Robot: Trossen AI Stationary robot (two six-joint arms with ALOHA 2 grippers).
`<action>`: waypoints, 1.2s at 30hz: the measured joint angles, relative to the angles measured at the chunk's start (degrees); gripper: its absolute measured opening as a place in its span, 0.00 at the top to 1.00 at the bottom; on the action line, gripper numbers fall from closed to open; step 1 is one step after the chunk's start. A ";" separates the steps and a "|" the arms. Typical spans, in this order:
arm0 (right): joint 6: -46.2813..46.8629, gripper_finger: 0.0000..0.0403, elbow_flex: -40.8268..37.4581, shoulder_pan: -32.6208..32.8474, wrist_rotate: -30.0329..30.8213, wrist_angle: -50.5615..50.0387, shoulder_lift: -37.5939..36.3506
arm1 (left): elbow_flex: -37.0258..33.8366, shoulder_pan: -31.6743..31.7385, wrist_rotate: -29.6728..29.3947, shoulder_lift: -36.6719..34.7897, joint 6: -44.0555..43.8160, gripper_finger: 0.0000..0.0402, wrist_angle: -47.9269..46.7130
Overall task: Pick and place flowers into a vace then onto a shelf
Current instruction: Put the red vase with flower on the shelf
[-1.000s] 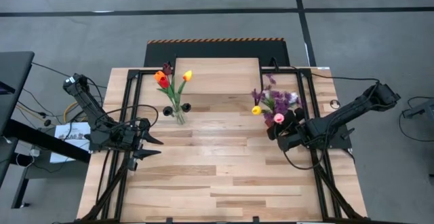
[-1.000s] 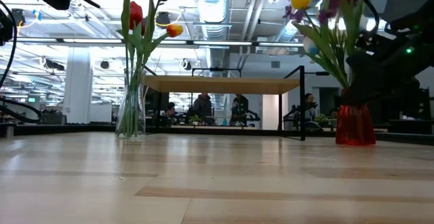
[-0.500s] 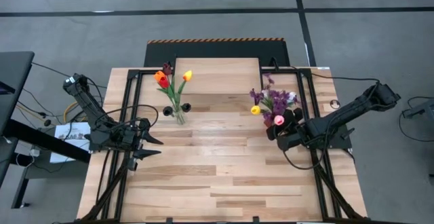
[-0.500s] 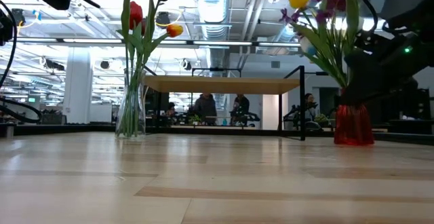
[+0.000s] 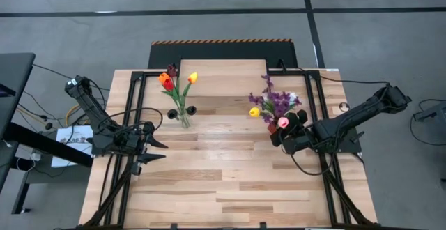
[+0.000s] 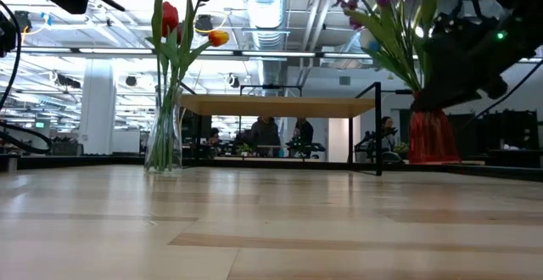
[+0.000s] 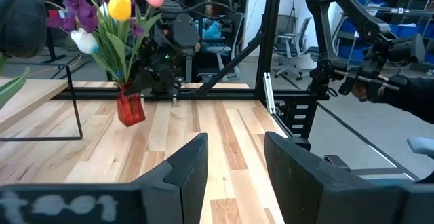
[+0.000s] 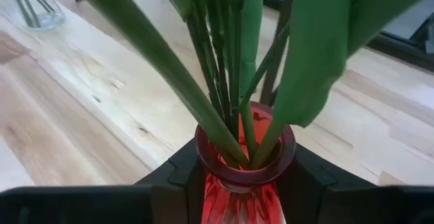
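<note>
Lifted clear of the wooden table (image 5: 230, 181) since a second ago, the red vase (image 8: 245, 161) and its bouquet have shifted leftward, toward the middle of the tabletop, in the right gripper (image 5: 277, 135); in the low view its base (image 6: 433, 137) now hangs above the boards instead of resting on them. The right gripper's dark fingers (image 8: 178, 172) are clamped on either side of the vase's neck, seen in the right wrist view, with green stems rising out of the mouth. The bouquet of flowers (image 5: 272, 105) carries a yellow head, a pink head, a white one and purple sprigs, leaning toward the far side of the table. Behind it, at the table's far edge, stands the shelf (image 5: 224, 75), a light-wood board on thin black legs; the held vase is near its right front corner, apart from it and not on it. Left of centre, a clear glass vase (image 6: 163, 141) stands on the table just in front of the shelf's left end, holding red, orange, yellow and dark tulips (image 5: 171, 81). At the table's left edge the left gripper (image 5: 155, 150) hovers, well apart from both vases, its fingers (image 7: 186, 170) spread apart with nothing between them. People sit in the room beyond the table (image 6: 263, 136).
</note>
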 joint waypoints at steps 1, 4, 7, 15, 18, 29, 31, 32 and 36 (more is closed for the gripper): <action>-0.29 0.69 0.46 0.00 0.01 0.01 0.00 | 0.00 0.00 0.00 0.00 0.00 0.66 0.00; -2.48 0.68 1.97 0.00 0.08 0.94 -0.02 | 0.00 0.00 0.00 0.00 0.00 0.66 0.00; -5.44 0.68 4.07 0.00 -0.04 1.97 -0.04 | 0.00 0.02 -0.02 0.00 0.00 0.66 0.02; -14.14 0.68 10.90 -0.04 -0.08 3.07 -0.04 | 0.00 0.01 -0.02 0.00 0.00 0.66 0.04; -17.97 0.67 13.92 -0.55 -0.24 3.09 -0.07 | 0.00 0.02 -0.04 0.00 0.00 0.66 0.04; -35.38 0.67 21.82 -10.19 -9.56 7.82 -0.09 | 0.00 0.00 -0.07 0.00 0.00 0.66 0.08; -38.29 0.67 22.71 -12.88 -11.58 8.93 -0.11 | 0.00 0.01 -0.07 -0.01 -0.02 0.66 0.09; -39.76 0.67 23.03 -14.31 -12.74 9.79 -0.09 | 0.00 0.00 -0.07 -0.01 0.00 0.66 0.09; -44.45 0.67 24.68 -20.31 -18.02 12.09 -0.09 | 0.00 0.00 -0.07 0.00 -0.02 0.66 0.09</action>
